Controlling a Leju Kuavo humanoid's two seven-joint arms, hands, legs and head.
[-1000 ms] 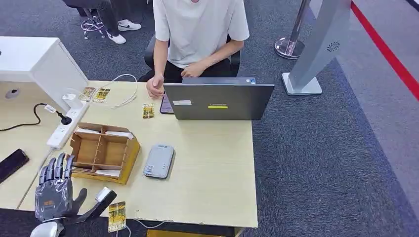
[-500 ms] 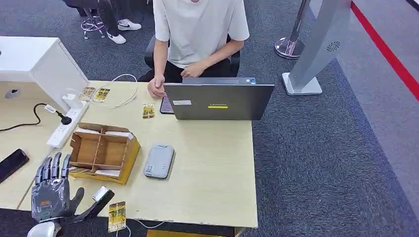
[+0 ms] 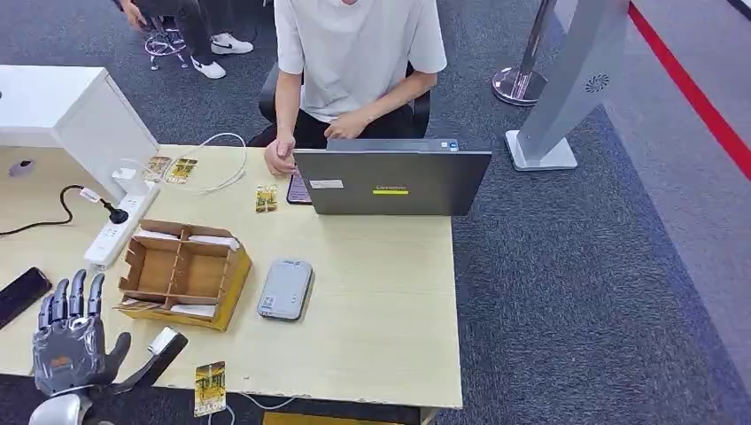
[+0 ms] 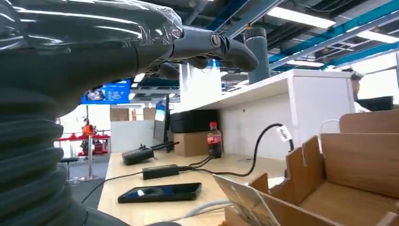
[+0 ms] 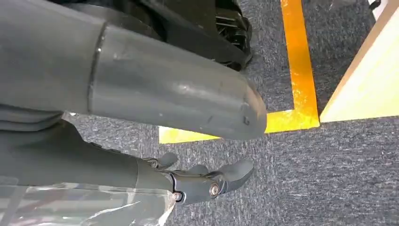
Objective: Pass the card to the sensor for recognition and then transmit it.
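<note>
One card (image 3: 210, 388) lies at the bench (image 3: 381, 292) front edge, partly overhanging, just right of our left hand (image 3: 66, 350), whose fingers (image 3: 69, 299) are spread and hold nothing. Our right hand (image 5: 207, 181) hangs beside the bench over the carpet, open, empty. We judge the pickup is next: pinch the overhanging edge between thumb and fingers, then carry it flat over the grey sensor (image 3: 285, 289) beside the box (image 3: 181, 273).
</note>
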